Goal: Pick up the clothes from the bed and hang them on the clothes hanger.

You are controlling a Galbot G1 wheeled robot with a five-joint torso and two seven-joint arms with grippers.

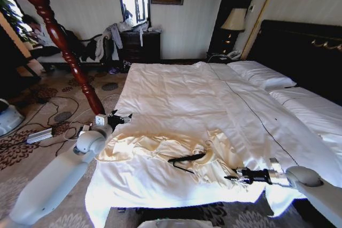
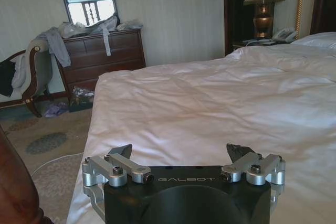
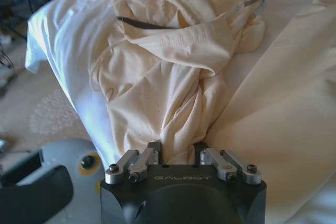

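The clothes (image 1: 155, 150), a cream shirt, lie crumpled on the near edge of the bed (image 1: 203, 100). The black clothes hanger (image 1: 187, 158) rests partly inside the shirt. In the right wrist view its dark bar (image 3: 142, 23) and silver hook (image 3: 254, 3) poke out of the cream folds (image 3: 168, 77). My right gripper (image 1: 232, 177) points at the shirt's right side, and its fingers (image 3: 155, 149) are pinched on the fabric. My left gripper (image 1: 122, 118) hovers open at the bed's left edge, its fingers (image 2: 123, 153) spread over bare white duvet (image 2: 210, 98).
A red-brown wooden coat stand (image 1: 59, 41) rises left of the bed, close to my left arm. Cables (image 1: 48, 126) lie on the patterned carpet. A dresser (image 1: 140, 45) and a chair draped with grey garments (image 1: 104, 41) stand by the far wall. The dark headboard (image 1: 304, 52) is right.
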